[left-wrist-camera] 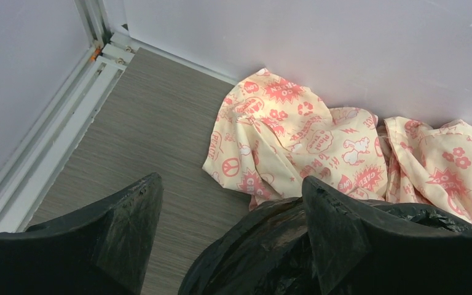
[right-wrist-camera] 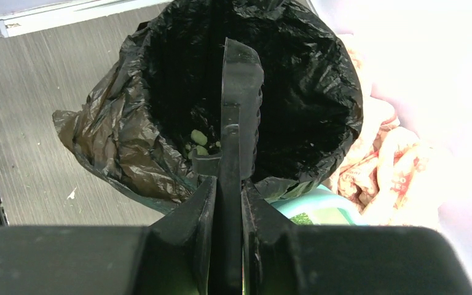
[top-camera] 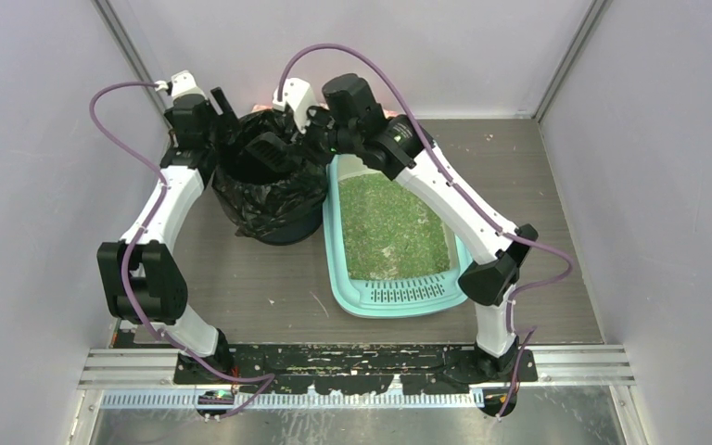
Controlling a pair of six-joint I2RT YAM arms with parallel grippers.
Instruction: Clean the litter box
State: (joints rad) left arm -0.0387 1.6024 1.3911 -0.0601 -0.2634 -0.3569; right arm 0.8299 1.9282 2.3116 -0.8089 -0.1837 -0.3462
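The mint-teal litter box [top-camera: 399, 298] lies right of centre, holding green litter [top-camera: 394, 227]; its corner [right-wrist-camera: 322, 208] shows in the right wrist view. My right gripper [right-wrist-camera: 228, 181] [top-camera: 308, 125] is shut on the handle of a black slotted scoop [right-wrist-camera: 241, 92] [top-camera: 273, 153], held on edge over the round bin lined with a black bag [top-camera: 269, 199] [right-wrist-camera: 319, 80]. A few green clumps [right-wrist-camera: 198, 138] lie at the bag's bottom. My left gripper [left-wrist-camera: 230, 178] [top-camera: 211, 109] stands open at the bin's far left rim, with the bag's edge [left-wrist-camera: 264, 246] between its fingers [left-wrist-camera: 117, 227], untouched.
A cream cloth with red prints [left-wrist-camera: 295, 129] [right-wrist-camera: 381, 166] is bunched against the back wall behind the bin. Grey walls close in the wood-grain floor [top-camera: 241, 278] on three sides. Small litter specks lie on the floor near the box.
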